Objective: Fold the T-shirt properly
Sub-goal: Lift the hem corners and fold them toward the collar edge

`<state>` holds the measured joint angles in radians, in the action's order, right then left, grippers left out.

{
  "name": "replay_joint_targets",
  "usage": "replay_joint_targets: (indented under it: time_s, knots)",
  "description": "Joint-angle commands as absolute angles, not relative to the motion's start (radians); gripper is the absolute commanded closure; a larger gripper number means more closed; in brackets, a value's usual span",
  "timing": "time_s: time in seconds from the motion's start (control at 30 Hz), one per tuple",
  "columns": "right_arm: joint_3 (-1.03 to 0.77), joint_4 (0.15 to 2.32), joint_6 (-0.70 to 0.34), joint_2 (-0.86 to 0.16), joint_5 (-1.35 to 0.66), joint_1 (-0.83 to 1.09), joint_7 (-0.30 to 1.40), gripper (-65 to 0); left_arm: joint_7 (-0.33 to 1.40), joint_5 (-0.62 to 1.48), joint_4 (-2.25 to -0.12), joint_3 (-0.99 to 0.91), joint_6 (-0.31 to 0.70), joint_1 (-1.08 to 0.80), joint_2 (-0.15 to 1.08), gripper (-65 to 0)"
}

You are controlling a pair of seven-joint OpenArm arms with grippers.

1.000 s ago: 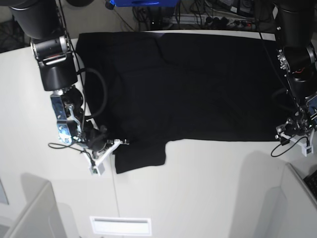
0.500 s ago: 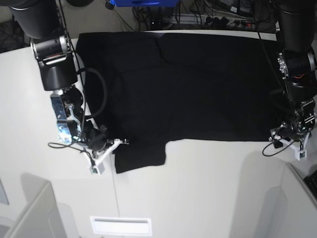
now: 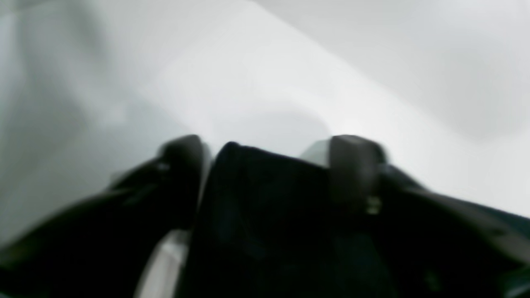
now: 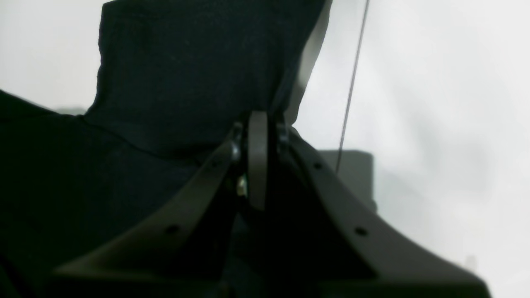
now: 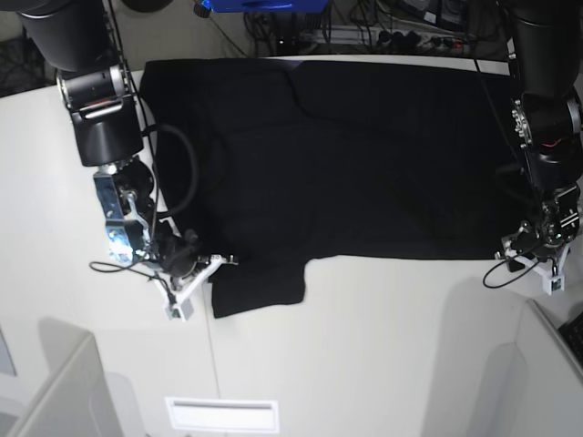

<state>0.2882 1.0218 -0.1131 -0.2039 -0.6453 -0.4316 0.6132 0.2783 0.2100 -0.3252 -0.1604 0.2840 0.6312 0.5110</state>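
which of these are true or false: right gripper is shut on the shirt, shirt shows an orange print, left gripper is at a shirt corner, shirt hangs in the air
1. The right gripper is shut on the T-shirt. True.
2. The T-shirt shows an orange print. False: only plain black cloth faces up.
3. The left gripper is at the T-shirt's near corner. True; black cloth sits between its fingers.
4. The T-shirt hangs in the air. False: it lies spread on the white table.

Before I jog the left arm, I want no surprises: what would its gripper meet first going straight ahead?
Probably the T-shirt: black cloth already lies between the left gripper's jaws, bare white table beyond. Blur leaves depth uncertain.
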Motion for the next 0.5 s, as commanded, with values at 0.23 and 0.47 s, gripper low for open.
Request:
replay_joint_targets:
  time_s: [0.23,0.47]
  knots:
    - [0.283,1.030,-0.114,-0.213,-0.645,-0.463,0.585,0.0,0.283,0.205,-0.407,-0.163,0.275,0.565,0.499,0.0]
    - [0.283,1.030,-0.114,-0.239,-0.645,-0.444,0.538,0.0,0.288,0.217,-0.483,-0.163,0.275,0.539,0.503,0.0]
